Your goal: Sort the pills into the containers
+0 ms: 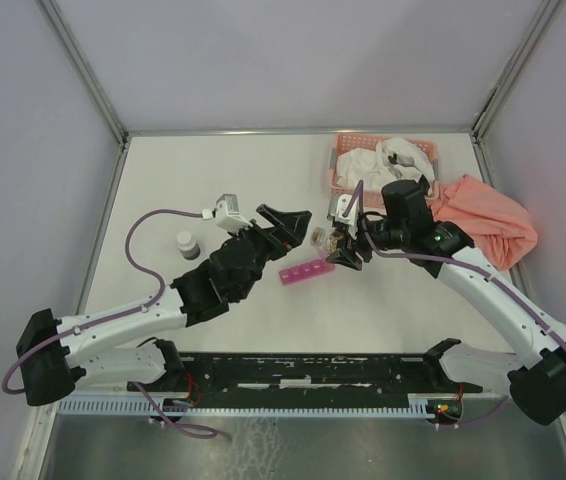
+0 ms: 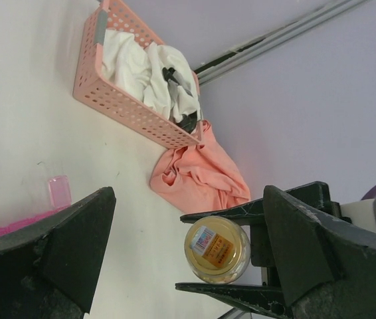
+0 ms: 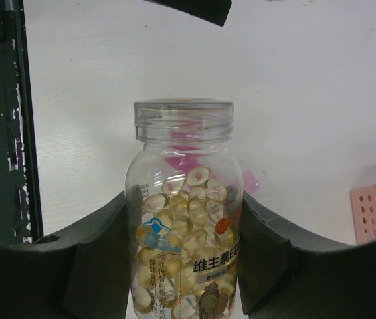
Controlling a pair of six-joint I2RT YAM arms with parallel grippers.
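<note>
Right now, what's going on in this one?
The right pincer is clamped on a clear pill bottle full of yellow capsules, and the bottle's threaded mouth has a clear cap on it. The left pincer hangs wide open facing the bottle and holds nothing. The pink pill strip lies on the table just below the two pincers. I cannot tell whether any pills are in it.
</note>
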